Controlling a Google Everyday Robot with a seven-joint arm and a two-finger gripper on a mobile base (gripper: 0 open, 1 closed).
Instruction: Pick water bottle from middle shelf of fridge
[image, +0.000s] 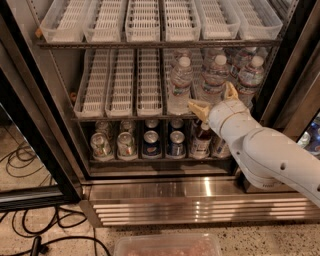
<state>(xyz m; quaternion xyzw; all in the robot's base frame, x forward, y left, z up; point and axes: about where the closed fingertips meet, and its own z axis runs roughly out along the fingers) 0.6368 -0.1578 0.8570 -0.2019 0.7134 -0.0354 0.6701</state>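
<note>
The fridge stands open in front of me. Its middle shelf carries long white slotted trays, and three water bottles stand at its right end. The bottles are clear with white caps: left, middle and right. More bottles stand behind them. My gripper is at the shelf's front edge, just in front of the middle water bottle. It is open, with one tan finger to the bottle's lower left and the other to its right. It holds nothing. The arm hides the bottle's base.
The top shelf holds empty white trays. The bottom shelf holds soda cans and small dark bottles. The black door frame is on the left, with cables on the floor. A clear bin sits at the bottom edge.
</note>
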